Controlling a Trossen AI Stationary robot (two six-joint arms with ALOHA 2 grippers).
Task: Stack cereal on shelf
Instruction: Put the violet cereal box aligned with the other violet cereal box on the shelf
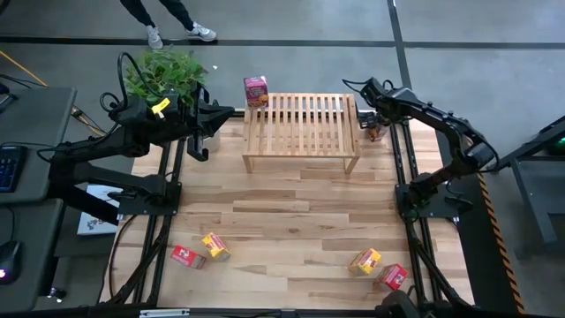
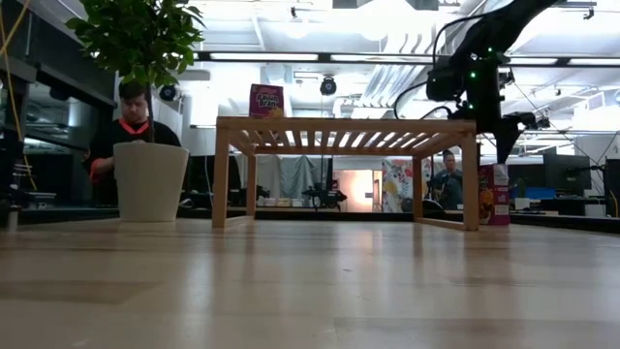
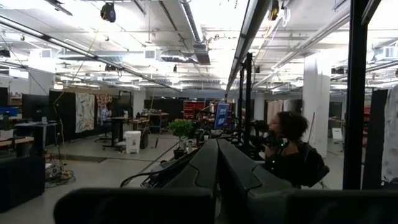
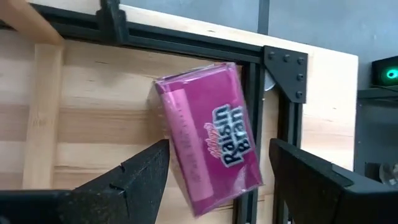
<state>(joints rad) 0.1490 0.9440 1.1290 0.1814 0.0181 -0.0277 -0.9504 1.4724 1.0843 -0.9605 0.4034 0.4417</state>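
The right end effector (image 4: 217, 180) hangs open over a pink cereal box (image 4: 211, 134) standing on the worktop (image 1: 300, 221) beside the shelf (image 1: 301, 132). Light, stiff cardboard, likely crushable: pinch its long flat sides. The left end effector (image 1: 205, 119) waits closed.

Slatted wooden shelf (image 1: 301, 132) stands at the table's far edge; one pink cereal box (image 1: 256, 91) on its far-left corner. Right gripper (image 1: 374, 121) hangs beside the shelf's right end. Four boxes lie along the near edge.
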